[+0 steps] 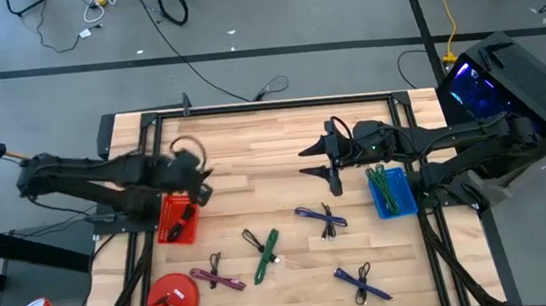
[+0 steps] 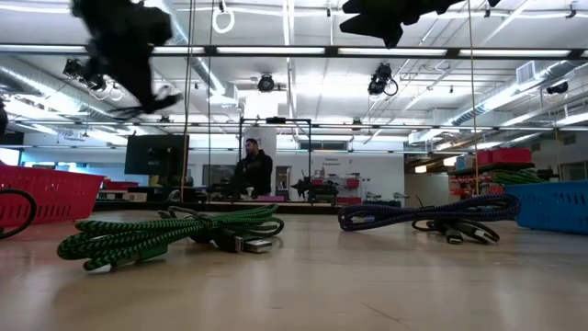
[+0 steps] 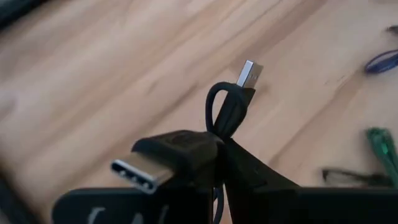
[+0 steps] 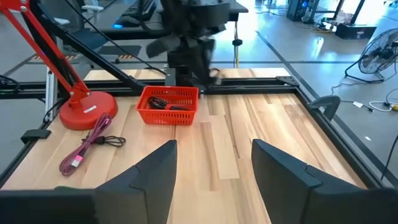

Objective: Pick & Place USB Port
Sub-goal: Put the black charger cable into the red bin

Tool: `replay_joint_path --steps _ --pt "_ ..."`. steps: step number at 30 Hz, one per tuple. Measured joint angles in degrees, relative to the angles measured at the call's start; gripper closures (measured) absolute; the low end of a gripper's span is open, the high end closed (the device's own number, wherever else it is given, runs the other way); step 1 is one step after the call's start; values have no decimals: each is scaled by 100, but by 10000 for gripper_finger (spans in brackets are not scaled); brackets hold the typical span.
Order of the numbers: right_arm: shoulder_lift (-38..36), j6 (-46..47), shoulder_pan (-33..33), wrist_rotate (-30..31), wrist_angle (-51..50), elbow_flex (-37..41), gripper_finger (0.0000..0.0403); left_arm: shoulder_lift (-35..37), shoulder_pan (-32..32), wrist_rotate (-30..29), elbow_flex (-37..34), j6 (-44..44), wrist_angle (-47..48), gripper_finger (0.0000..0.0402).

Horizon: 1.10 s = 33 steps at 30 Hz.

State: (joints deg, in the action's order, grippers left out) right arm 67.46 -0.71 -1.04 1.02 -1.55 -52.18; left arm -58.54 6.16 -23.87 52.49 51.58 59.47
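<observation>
A red desk lamp (image 1: 171,297) stands at the near left corner of the wooden table (image 1: 272,143). A black computer case (image 1: 507,75) with blue-lit interior sits beyond the table's far right corner. A seated person (image 2: 252,170) is visible in the background room.

Pale wooden table (image 1: 263,154) is the backdrop here. One red mesh plastic basket (image 1: 177,218) on it, one blue plastic basket (image 1: 391,192) with green cables in it. Loose on the wood: green-and-black braided USB cable (image 2: 165,234), two dark blue ones (image 1: 322,219), a pinkish-purple one (image 1: 217,277), and several plain black ones (image 1: 252,240). Left black gripper (image 1: 195,176) grips a black USB cable (image 3: 227,112) with silver plugs. Red round lamp base (image 1: 169,296) at the table edge.
</observation>
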Motion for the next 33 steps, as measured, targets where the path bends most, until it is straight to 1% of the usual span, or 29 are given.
replay_joint_path --steps 4,6,8,13,18,23,25,30,33 --pt "0 -15 0 0 -42 2 195 52 863 -136 0 1694 941 389" --pt "0 -15 0 0 -52 2 195 31 1293 -148 -41 2402 1190 389" --pt "0 -15 0 0 -100 2 195 5 1733 -167 -161 3070 1253 389" --pt "-2 -22 0 1 -184 2 195 4 2704 -438 -472 4608 1217 389" --pt "0 -81 0 2 -289 2 195 1 3370 -300 -787 5811 1190 389" --pt "-2 -83 0 2 -323 2 195 -31 3836 40 -1209 6740 916 389" --pt "0 -85 0 2 -325 2 195 -101 3949 96 -1339 6950 665 389" --pt "-1 -129 0 2 -293 2 195 -391 4018 299 -1456 7178 428 389" --pt "-2 -131 0 2 -288 2 195 -548 4017 395 -1456 7150 384 383"
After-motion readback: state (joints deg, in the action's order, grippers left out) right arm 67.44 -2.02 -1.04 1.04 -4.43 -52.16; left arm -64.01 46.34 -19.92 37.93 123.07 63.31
